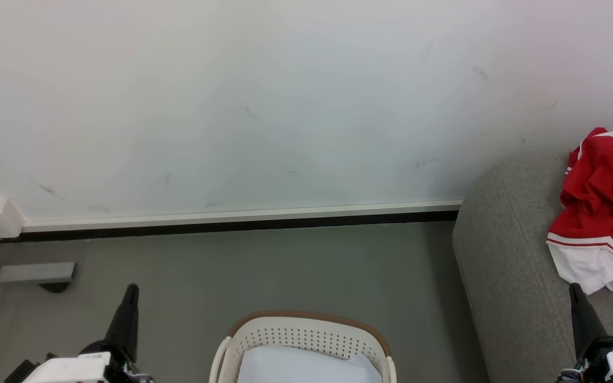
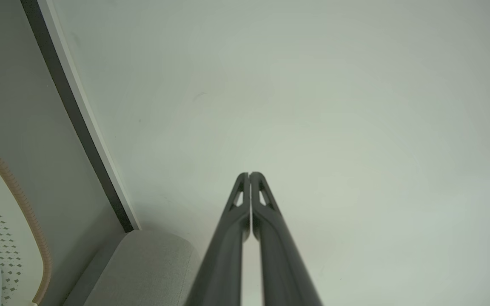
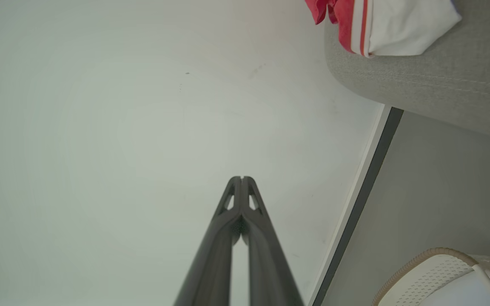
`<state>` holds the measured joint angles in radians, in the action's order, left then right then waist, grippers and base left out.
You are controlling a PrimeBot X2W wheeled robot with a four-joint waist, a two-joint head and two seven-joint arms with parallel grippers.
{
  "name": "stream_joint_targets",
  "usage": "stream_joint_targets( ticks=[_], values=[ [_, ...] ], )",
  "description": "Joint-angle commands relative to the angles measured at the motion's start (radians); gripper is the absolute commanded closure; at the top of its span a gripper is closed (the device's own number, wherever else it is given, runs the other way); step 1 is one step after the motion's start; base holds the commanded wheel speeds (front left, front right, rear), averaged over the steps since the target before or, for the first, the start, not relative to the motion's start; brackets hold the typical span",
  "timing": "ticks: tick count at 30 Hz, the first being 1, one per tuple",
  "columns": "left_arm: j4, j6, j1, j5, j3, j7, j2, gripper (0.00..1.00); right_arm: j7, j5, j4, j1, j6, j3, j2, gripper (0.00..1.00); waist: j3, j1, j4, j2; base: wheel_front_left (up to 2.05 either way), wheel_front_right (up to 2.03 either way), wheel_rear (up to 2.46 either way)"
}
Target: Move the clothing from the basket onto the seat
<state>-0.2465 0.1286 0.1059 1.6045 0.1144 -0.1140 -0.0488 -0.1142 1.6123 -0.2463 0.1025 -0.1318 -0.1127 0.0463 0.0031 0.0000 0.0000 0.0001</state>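
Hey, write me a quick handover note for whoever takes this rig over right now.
Left claw: shut, empty, left of the basket.
Right claw: shut, empty, near the sofa.
Done: the red jersey lies crumpled on the sofa.
Left: a pale item lies in the basket. I cannot tell if it is clothing, so check it and move it if it is.
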Motion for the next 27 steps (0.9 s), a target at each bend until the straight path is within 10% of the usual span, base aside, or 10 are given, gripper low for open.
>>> stream_joint_targets(
  ticks=[1, 27],
  values=[
    [0.003, 0.004, 0.007, 0.014, 0.002, -0.005, -0.002, 1.0, -0.003, 0.002, 0.004, 0.012, 0.002, -0.004, 0.007, 1.0, 0.0, 0.0, 0.0, -0.0001, 0.0, 0.0, 0.0],
    [0.003, 0.004, 0.007, 0.015, 0.001, -0.004, -0.002, 1.0, -0.003, 0.002, 0.004, 0.012, 0.002, -0.004, 0.007, 1.0, 0.0, 0.0, 0.0, -0.0001, 0.0, 0.0, 0.0]
  ],
)
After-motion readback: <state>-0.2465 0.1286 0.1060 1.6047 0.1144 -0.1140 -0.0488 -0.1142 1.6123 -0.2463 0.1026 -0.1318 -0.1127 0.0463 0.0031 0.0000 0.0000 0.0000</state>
